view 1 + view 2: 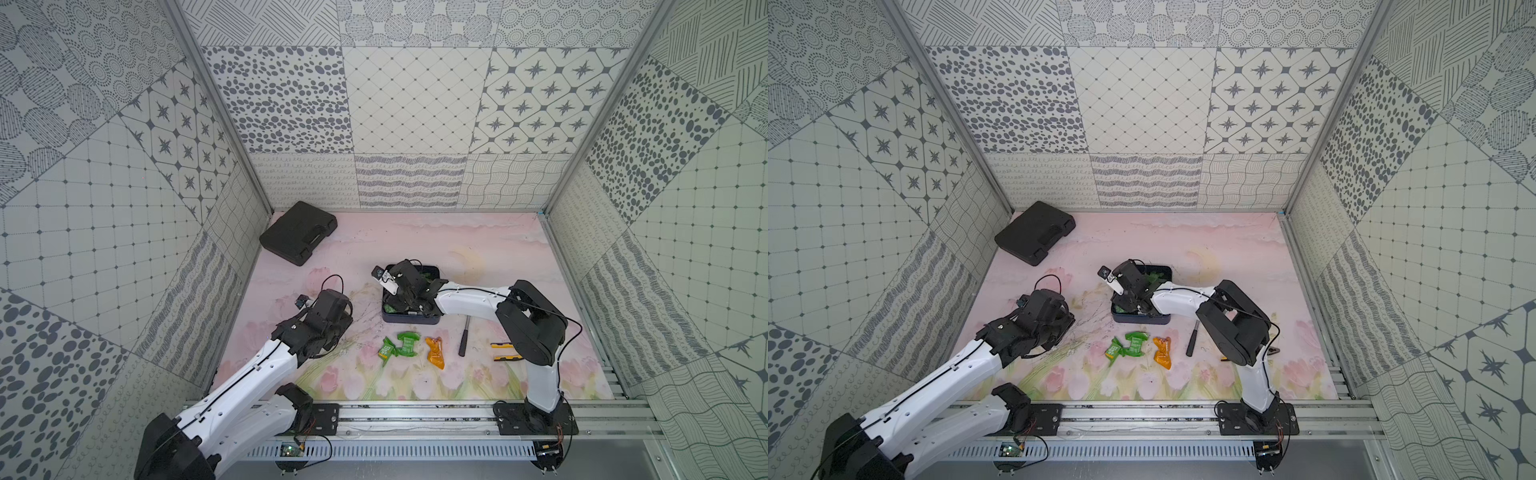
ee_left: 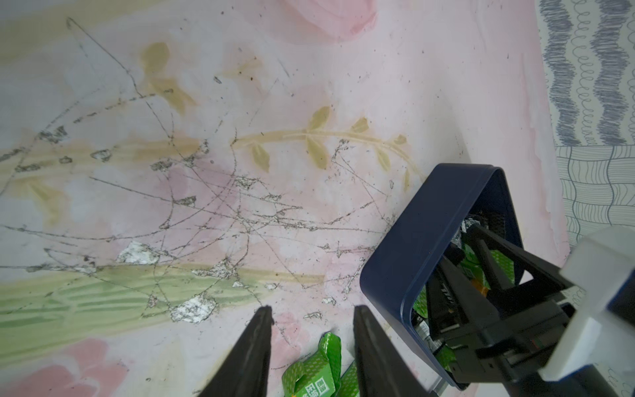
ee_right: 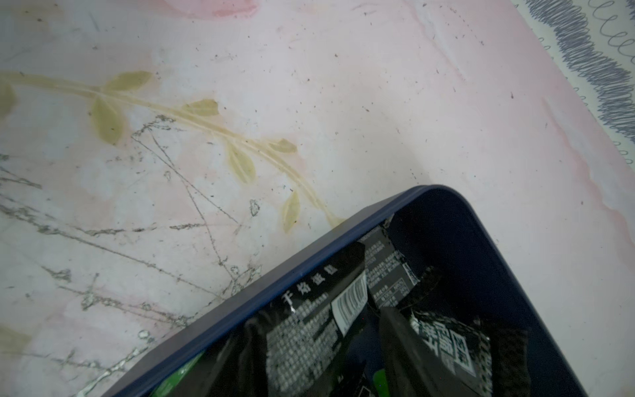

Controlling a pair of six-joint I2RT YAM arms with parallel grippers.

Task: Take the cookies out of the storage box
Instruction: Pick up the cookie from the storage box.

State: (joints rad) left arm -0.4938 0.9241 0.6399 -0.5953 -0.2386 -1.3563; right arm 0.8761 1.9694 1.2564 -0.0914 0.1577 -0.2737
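Cookies (image 3: 309,330) light, crinkly, slick, so pinch a crimped end; left jaws narrow, empty; right jaws in storage box (image 2: 412,240), can't tell.

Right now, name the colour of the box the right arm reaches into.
Dark navy blue box, clearest in the left wrist view.

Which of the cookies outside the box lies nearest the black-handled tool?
The orange cookie; the green cookies lie beyond it, farther from the tool.
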